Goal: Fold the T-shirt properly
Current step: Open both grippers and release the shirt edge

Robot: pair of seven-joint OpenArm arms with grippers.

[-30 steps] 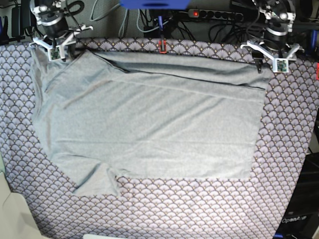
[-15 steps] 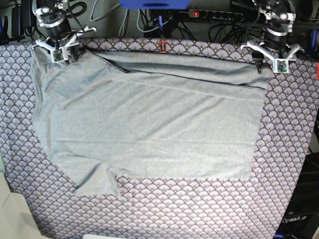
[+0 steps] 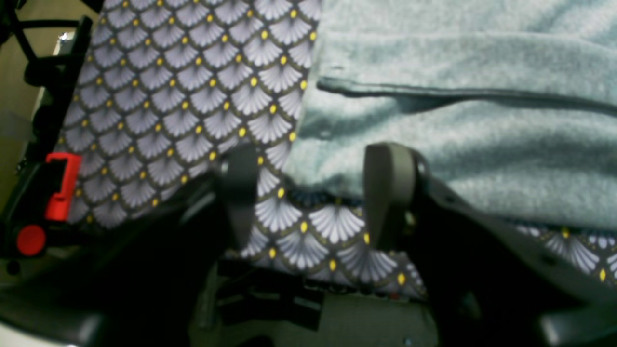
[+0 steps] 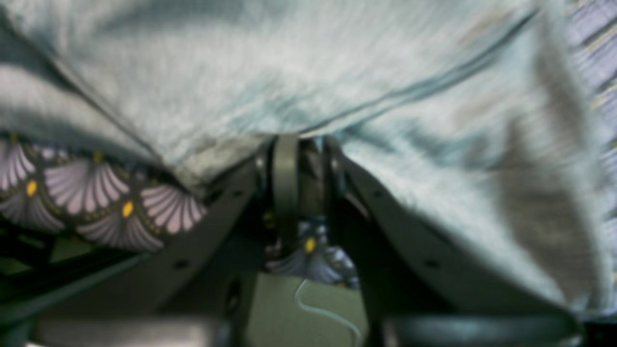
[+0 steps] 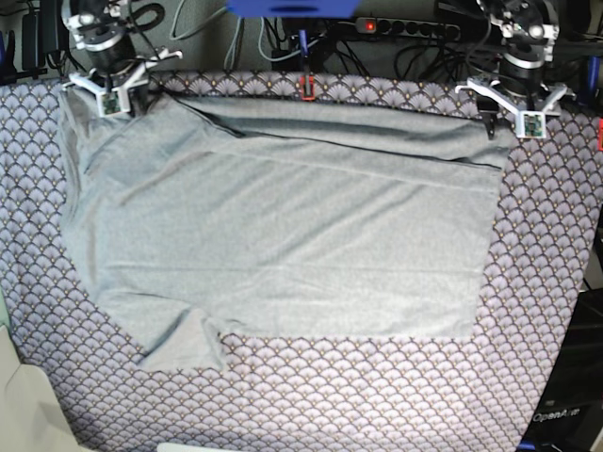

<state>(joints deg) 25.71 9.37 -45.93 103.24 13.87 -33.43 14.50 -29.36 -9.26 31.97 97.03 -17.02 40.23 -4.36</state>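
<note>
The T-shirt [image 5: 283,226] lies spread across the middle of the tabletop [image 5: 377,395]. The right gripper [image 5: 111,89] sits at the shirt's far-left corner, the left gripper [image 5: 513,118] at its far-right corner.

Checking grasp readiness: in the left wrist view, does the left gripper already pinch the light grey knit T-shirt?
No, the left gripper stands open, patterned tablecloth showing between its fingers beside the T-shirt corner.
</note>
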